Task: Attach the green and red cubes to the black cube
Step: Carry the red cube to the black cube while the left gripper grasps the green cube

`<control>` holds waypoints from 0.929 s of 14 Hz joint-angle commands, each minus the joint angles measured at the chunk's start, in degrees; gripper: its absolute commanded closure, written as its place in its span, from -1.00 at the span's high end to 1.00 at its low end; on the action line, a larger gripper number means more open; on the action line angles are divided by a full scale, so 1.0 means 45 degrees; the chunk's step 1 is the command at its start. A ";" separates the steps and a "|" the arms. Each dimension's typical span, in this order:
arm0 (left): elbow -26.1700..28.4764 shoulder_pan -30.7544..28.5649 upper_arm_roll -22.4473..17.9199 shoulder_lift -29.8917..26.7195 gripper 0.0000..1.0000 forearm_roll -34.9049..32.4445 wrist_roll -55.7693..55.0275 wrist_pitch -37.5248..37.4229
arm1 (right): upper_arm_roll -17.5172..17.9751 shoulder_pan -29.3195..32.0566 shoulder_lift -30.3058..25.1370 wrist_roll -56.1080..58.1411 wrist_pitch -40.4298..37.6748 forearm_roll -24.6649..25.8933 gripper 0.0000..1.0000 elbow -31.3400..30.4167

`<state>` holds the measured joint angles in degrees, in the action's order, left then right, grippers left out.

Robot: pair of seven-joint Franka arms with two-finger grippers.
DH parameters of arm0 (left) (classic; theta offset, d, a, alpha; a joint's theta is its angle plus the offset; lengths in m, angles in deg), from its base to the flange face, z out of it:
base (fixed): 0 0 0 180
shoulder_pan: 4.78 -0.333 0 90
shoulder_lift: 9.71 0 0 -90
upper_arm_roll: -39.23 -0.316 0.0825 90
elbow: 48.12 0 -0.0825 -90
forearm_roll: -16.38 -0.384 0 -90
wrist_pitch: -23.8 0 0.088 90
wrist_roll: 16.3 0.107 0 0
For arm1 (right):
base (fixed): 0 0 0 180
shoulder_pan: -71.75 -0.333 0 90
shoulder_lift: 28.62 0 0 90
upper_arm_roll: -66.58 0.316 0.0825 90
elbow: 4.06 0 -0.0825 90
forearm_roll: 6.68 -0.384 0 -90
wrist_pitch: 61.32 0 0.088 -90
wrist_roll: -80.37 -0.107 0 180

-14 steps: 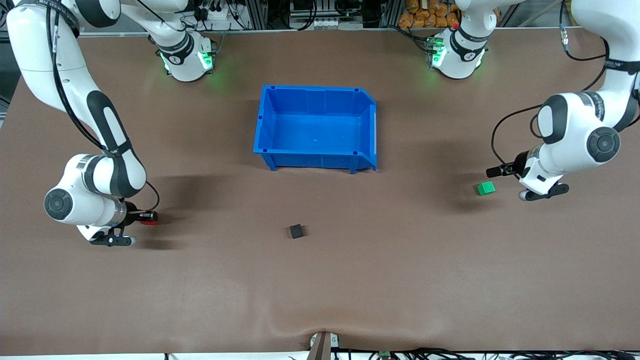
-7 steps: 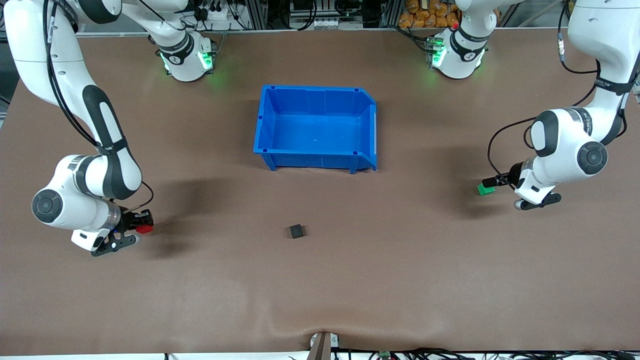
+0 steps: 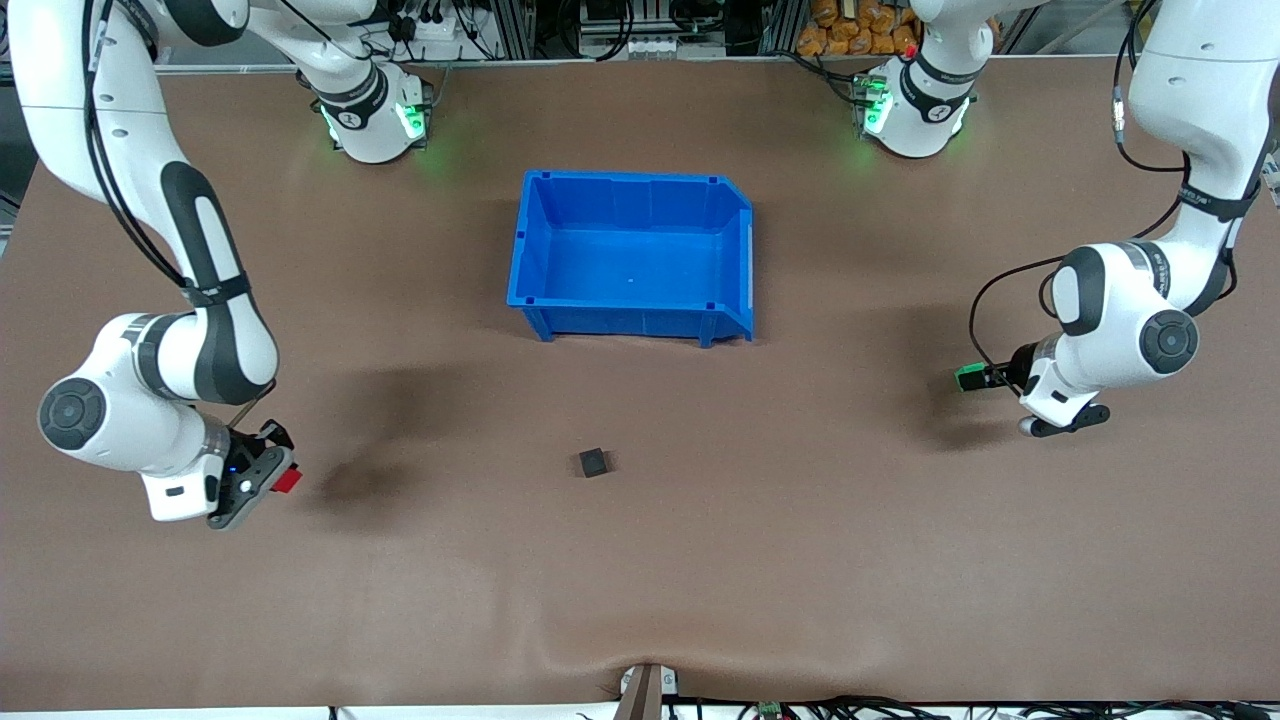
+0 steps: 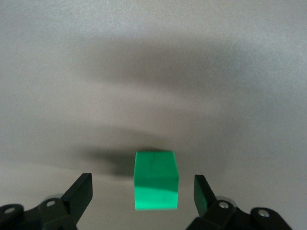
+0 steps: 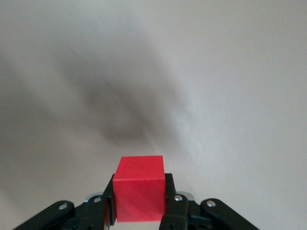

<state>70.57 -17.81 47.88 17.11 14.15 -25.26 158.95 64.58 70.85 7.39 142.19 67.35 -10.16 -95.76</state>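
The red cube [image 3: 288, 480] is clamped between the fingers of my right gripper [image 3: 278, 476], which holds it well above the table at the right arm's end. In the right wrist view the red cube [image 5: 140, 188] fills the shut right gripper [image 5: 140, 203]. The green cube [image 3: 967, 378] sits on the table at the left arm's end. My left gripper [image 3: 982, 378] is low around it. In the left wrist view the green cube [image 4: 155, 179] lies between the spread fingers of the left gripper [image 4: 142, 194], with gaps on both sides. The black cube [image 3: 593, 462] lies alone mid-table.
A blue bin [image 3: 630, 177] stands empty, farther from the front camera than the black cube. The brown mat has a ripple at its front edge [image 3: 640, 655].
My right gripper has lifted the red cube off the table and swung it toward the front camera. My left gripper has moved in until its open fingers straddle the green cube.
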 commanded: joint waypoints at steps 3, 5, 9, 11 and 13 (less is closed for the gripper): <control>-0.0184 -0.0094 0.0090 0.0386 0.80 -0.0246 -0.0058 0.0259 | -0.0062 -0.2314 0.0298 0.0327 -0.0156 0.0205 -1.00 0.0300; -0.0106 -0.0113 0.0090 0.0463 0.70 -0.0246 -0.0058 0.0259 | -0.0062 -0.3487 0.0708 0.0210 -0.0137 0.0245 -1.00 0.0611; -0.0047 -0.0074 0.0090 0.0483 0.44 -0.0246 -0.0117 0.0259 | -0.0062 -0.4662 0.1937 0.0073 -0.0195 0.0245 -1.00 0.2075; -0.0066 -0.0074 0.0090 0.0464 0.34 -0.0246 -0.0117 0.0259 | -0.0082 -0.5364 0.2387 0.0111 -0.0137 0.0284 -1.00 0.2796; -0.0105 -0.0094 0.0090 0.0464 0.22 -0.0246 -0.0136 0.0259 | -0.0082 -0.5679 0.3167 0.0093 -0.0137 0.0245 -1.00 0.3734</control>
<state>70.27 -17.81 47.90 19.20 14.12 -25.27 159.90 64.84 46.92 17.04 142.69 67.59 -9.73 -85.43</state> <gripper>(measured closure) 0.348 0.608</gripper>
